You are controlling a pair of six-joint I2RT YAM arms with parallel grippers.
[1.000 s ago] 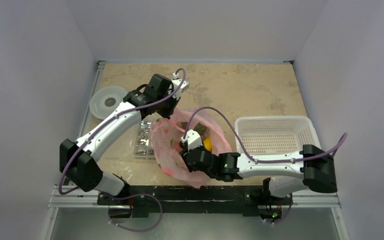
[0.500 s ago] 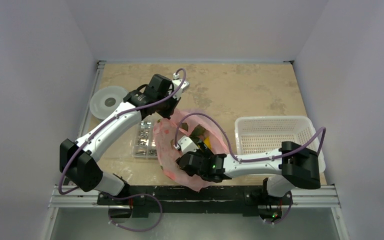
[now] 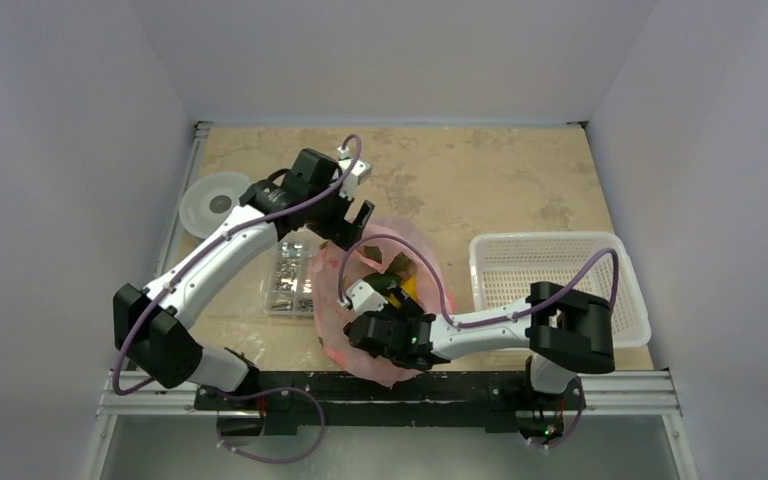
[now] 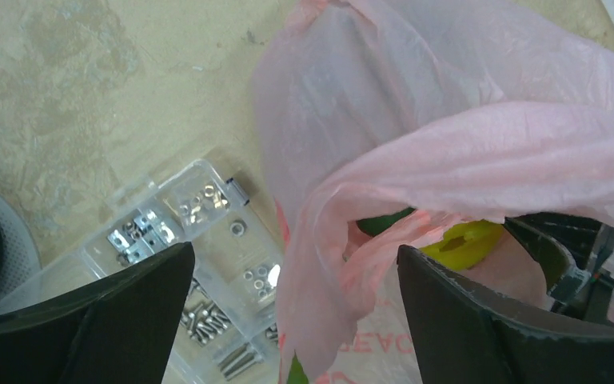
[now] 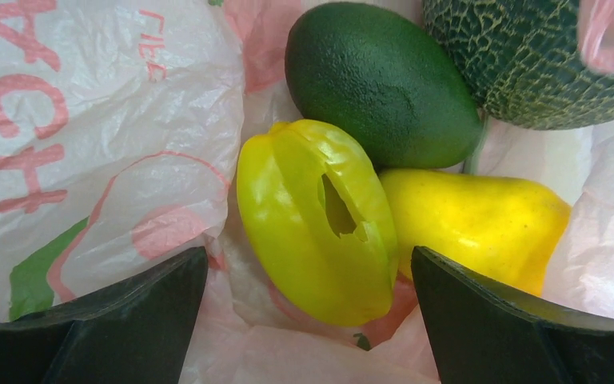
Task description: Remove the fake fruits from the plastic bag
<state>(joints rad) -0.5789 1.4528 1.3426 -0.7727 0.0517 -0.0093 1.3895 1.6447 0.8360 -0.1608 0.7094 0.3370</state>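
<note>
The pink plastic bag [image 3: 332,300] lies crumpled near the table's front edge, its mouth open. My right gripper [image 5: 308,252] is inside it, open. A yellow-green fake fruit [image 5: 316,216] lies between its fingertips, and the fingers stand clear of it. Beside that fruit are a dark green oval [image 5: 384,80], a yellow piece [image 5: 472,220] and a netted green melon [image 5: 536,56]. My left gripper [image 4: 293,252] hangs open over the bag's far rim. A loose pink fold [image 4: 344,264] hangs between its fingers. From above, a dark green fruit and a bit of yellow fruit [image 3: 412,288] show past the right gripper [image 3: 388,292].
A clear box of small metal parts [image 3: 285,280] lies just left of the bag, under the left arm. A white perforated basket [image 3: 560,285] stands to the right. A round white lid [image 3: 215,205] sits at the left edge of the table.
The left gripper has opened and let go of the bag's rim. The right gripper has opened wider and pushed left, deeper into the bag, its elbow swinging left over the basket.
</note>
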